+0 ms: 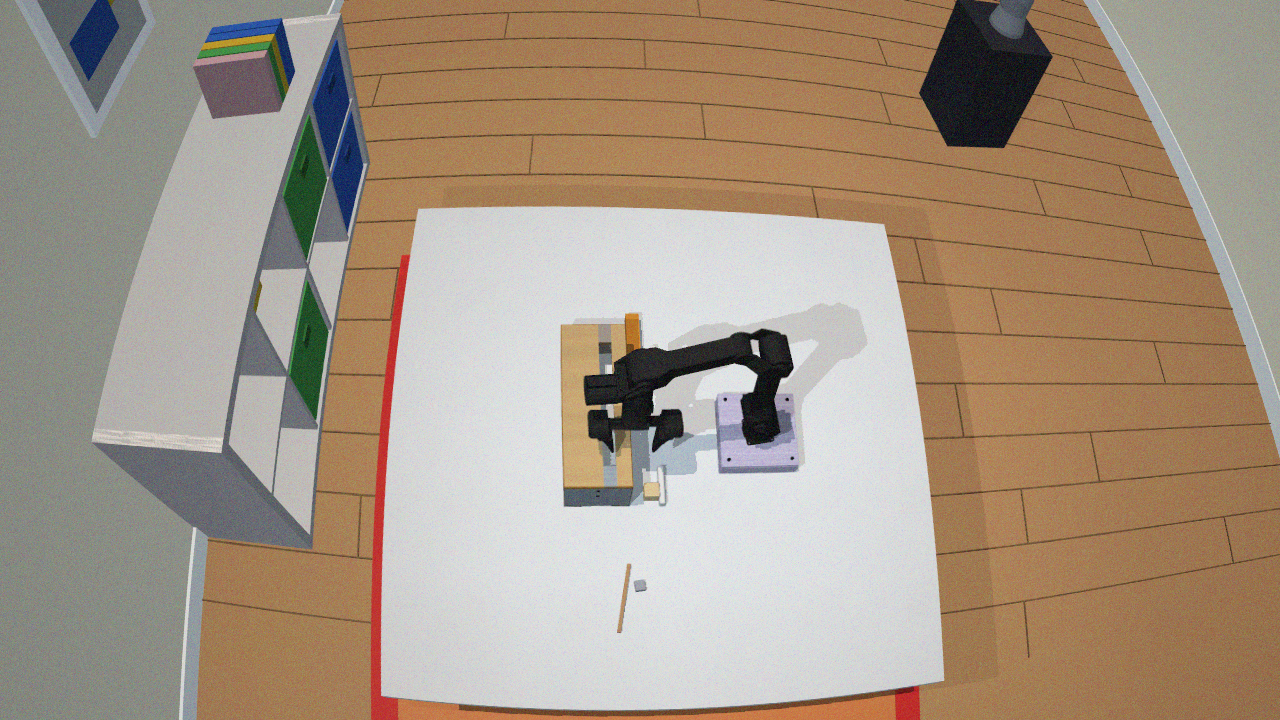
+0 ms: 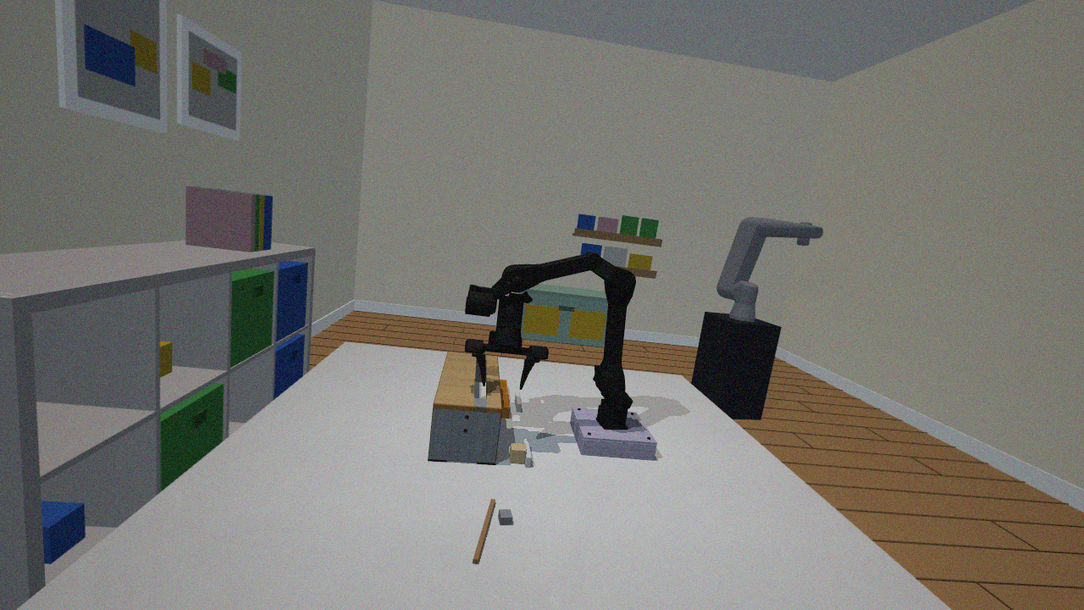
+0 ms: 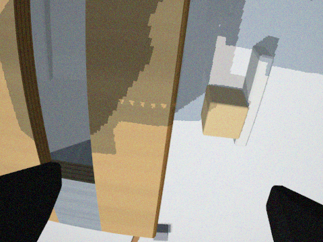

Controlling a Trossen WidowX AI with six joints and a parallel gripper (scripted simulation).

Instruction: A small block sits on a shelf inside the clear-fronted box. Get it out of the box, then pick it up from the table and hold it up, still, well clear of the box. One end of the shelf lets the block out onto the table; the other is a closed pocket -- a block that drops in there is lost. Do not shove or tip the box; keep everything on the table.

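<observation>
The small yellow block is out of the box and rests on the table, beside the box's near end. The box stands upright, with a wooden top and a long slot in it. A low white bar lies close along the block's right side. My gripper points down, open and empty. Its left finger is over the box top and its right finger is over the table, both higher than the block.
An orange piece is at the box's far front side. A thin wooden stick and a small grey cube lie nearer the top and exterior views. The lilac arm base is to the right.
</observation>
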